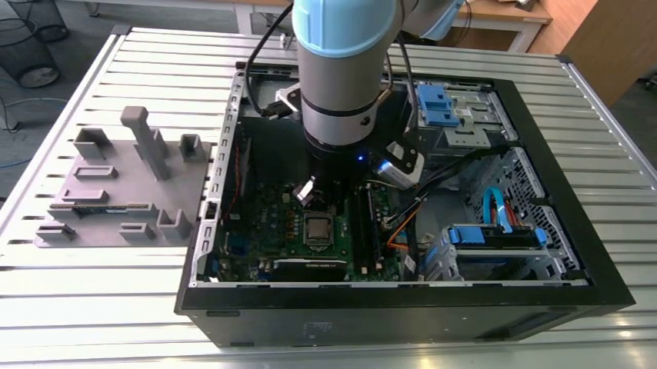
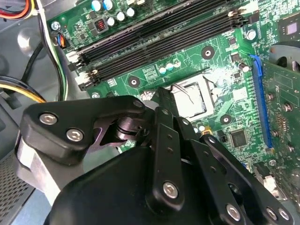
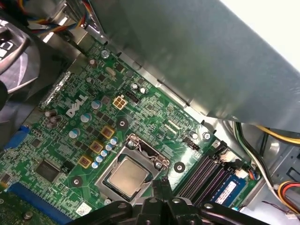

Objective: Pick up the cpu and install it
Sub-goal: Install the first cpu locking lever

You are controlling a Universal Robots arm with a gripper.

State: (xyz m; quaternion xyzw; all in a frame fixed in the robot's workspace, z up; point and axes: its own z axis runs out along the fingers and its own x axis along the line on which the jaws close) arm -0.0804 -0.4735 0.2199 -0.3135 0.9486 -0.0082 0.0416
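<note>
Seated flat in the socket frame (image 3: 133,176) on the motherboard (image 3: 89,136): the cpu (image 3: 126,177), silver top up. Just above its edge, gripper (image 3: 161,185), fingertips drawn close together, holding nothing. Open board around the socket; memory slots (image 3: 206,176) close beside.

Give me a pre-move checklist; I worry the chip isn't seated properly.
1. Silver-grey square cpu inside the dark socket frame on the green motherboard: ok.
2. Cpu lying level in the frame: ok, judging by the first wrist view.
3. Metal bracket latched: cannot tell.
4. Black gripper clear of the cpu: ok.
</note>
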